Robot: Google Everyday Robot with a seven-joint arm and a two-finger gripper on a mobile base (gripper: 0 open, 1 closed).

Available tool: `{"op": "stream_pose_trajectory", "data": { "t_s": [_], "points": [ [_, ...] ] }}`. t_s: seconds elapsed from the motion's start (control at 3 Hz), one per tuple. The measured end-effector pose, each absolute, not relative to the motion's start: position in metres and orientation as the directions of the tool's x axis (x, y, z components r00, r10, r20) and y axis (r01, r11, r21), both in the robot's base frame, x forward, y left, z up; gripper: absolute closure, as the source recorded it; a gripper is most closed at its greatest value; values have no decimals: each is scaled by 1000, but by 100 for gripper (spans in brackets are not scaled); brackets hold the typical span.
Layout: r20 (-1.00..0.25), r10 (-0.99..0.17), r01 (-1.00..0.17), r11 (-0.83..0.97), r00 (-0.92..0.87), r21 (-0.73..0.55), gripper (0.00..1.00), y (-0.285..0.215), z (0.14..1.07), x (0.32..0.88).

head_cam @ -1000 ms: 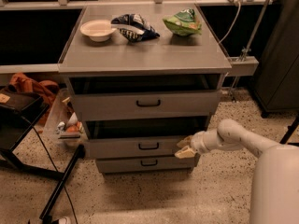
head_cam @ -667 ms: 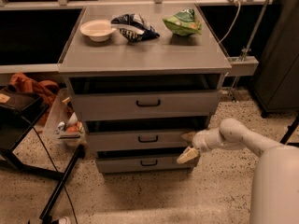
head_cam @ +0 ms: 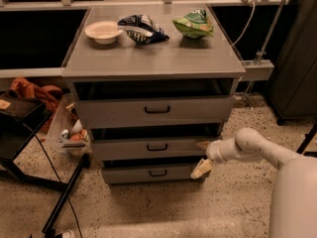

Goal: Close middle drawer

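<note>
Three grey drawers stand shut beneath the table (head_cam: 153, 58); the middle drawer (head_cam: 124, 148) sits between the taller top drawer (head_cam: 114, 113) and the low bottom drawer (head_cam: 129, 174), a dark gap above its front. The claw (head_cam: 202, 156) is at that front's right end, its pale fingers (head_cam: 200, 168) spread apart, holding nothing. On the table lie a white bowl (head_cam: 104, 31), a dark blue bag (head_cam: 142, 29) and a green bag (head_cam: 194, 25).
</note>
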State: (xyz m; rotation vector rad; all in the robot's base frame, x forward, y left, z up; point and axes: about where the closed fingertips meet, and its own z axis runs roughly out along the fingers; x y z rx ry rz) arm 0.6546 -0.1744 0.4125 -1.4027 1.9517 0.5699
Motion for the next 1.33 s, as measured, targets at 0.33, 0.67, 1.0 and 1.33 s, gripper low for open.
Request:
{"op": "stream_pose_trajectory", "data": {
  "t_s": [0.33,0.67,1.0,1.33],
  "points": [
    [-751,-612,-940,341,-249,34,0,-240,423,629],
    [-750,-613,-941,336,-247,35,0,-240,423,628],
    [-737,-629,-927,376,-249,-7,0,-256,443,614],
    [-716,-655,-881,457,-243,-119,0,-287,490,587]
  ]
}}
